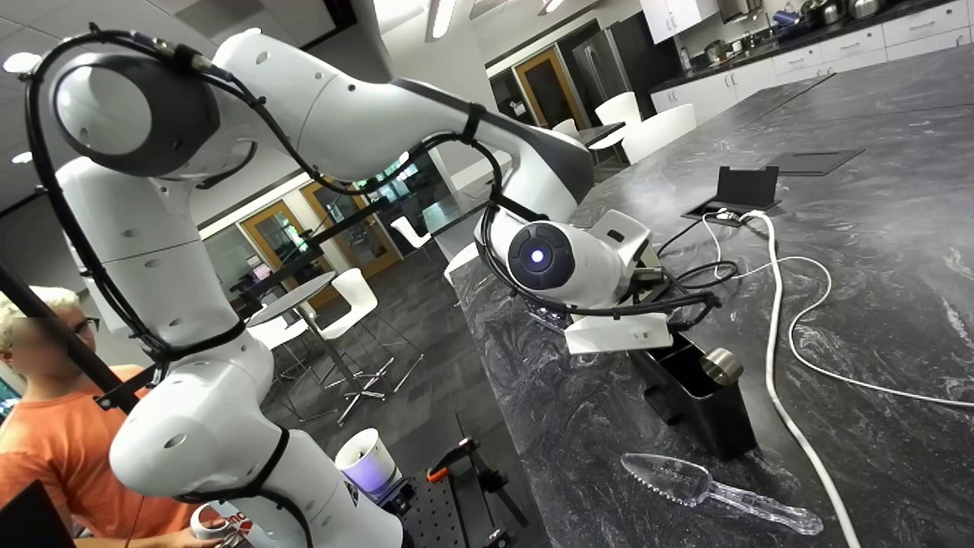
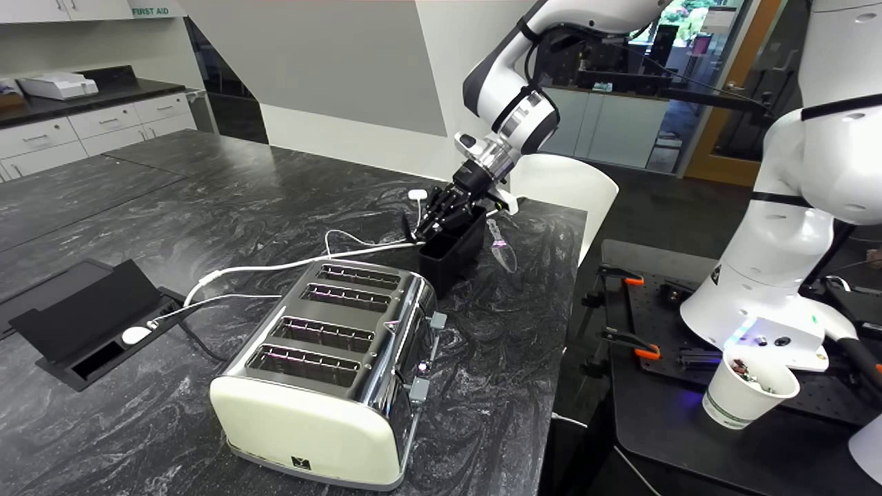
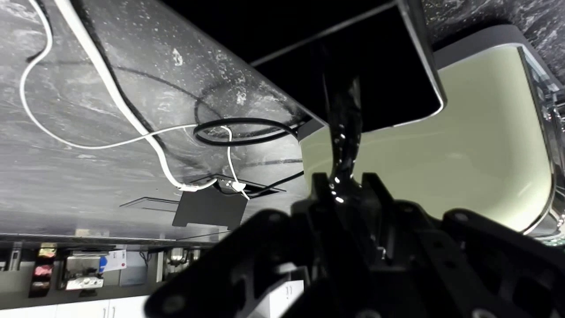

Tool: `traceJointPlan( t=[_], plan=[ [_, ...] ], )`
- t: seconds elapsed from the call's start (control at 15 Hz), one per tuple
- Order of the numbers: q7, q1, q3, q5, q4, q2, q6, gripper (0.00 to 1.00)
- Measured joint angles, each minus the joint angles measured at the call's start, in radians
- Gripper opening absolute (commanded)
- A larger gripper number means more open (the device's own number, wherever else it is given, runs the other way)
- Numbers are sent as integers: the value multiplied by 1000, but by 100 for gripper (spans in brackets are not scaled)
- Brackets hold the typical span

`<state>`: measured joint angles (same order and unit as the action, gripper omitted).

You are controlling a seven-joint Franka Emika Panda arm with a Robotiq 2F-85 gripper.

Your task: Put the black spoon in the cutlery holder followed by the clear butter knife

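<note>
The black spoon (image 3: 345, 141) is between my gripper's fingertips (image 3: 345, 181) in the wrist view. It fills the gap, and its far part reaches into the dark opening of the cutlery holder (image 3: 397, 79). The holder is a narrow black box, upright on the counter in both exterior views (image 1: 727, 430) (image 2: 441, 267). My gripper (image 2: 434, 220) is low over the holder's top; in an exterior view the wrist hides the fingers. The spoon cannot be made out in either exterior view. The clear butter knife (image 1: 715, 491) lies flat beside the holder, also visible here (image 2: 501, 249).
The cream-and-silver toaster (image 2: 310, 427) stands close to the holder's end. A white cable (image 1: 775, 320) runs beside the holder from a pop-up outlet (image 1: 746, 186). A silver cylindrical piece (image 1: 721, 365) shows at the holder's rim. A person (image 1: 84, 426) sits near the robot base.
</note>
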<state>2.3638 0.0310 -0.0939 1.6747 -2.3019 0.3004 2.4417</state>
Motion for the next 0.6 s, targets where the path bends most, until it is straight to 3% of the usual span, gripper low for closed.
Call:
traceJointPlan(
  t=[0.4,0.6],
  plan=[
    [-14,-17,1,-18,8,-17,49,99],
    [-40,-17,-2,-83,-17,-95,71,100]
  ],
)
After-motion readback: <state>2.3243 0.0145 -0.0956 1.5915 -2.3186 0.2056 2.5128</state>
